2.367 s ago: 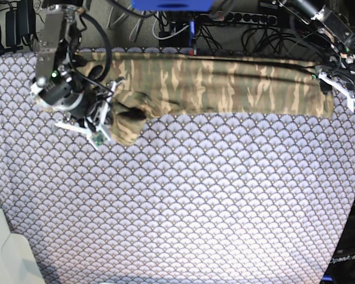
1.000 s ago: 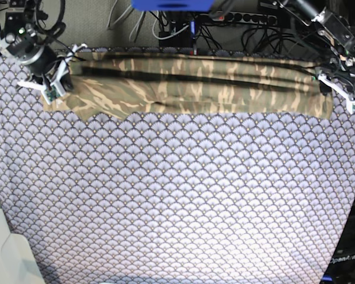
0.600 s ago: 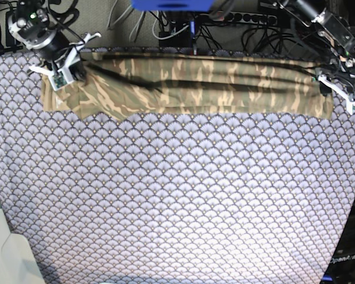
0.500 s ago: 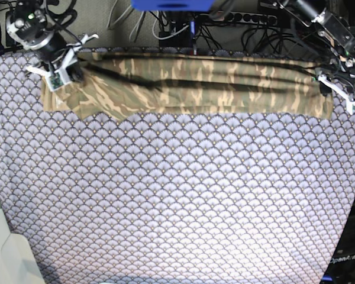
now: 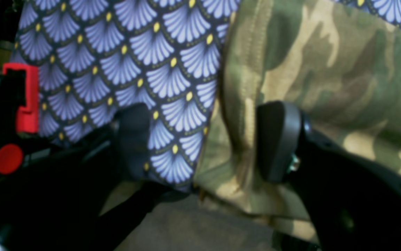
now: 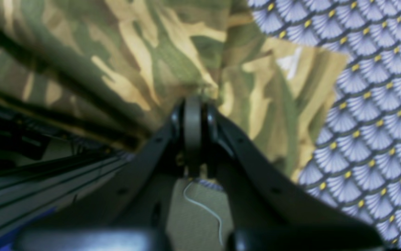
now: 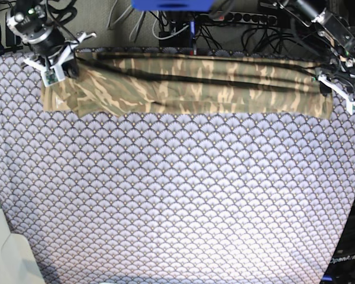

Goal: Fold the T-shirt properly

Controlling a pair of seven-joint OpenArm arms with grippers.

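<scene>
Base view shows the scale-patterned tablecloth (image 7: 177,195) filling the frame, with the T-shirt (image 7: 189,86) stretched in a long band along the top edge. At upper left the right gripper (image 6: 193,104) has its jaws pressed together, pinching the shirt's cloth. At upper right the left gripper (image 5: 204,139) stands spread apart, straddling the shirt's hem.

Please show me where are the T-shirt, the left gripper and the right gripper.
T-shirt (image 7: 225,89), base view, middle of the cloth strip.
Left gripper (image 5: 204,139), left wrist view, gap between the open fingertips.
Right gripper (image 6: 193,104), right wrist view, shut fingertips at the cloth.
</scene>
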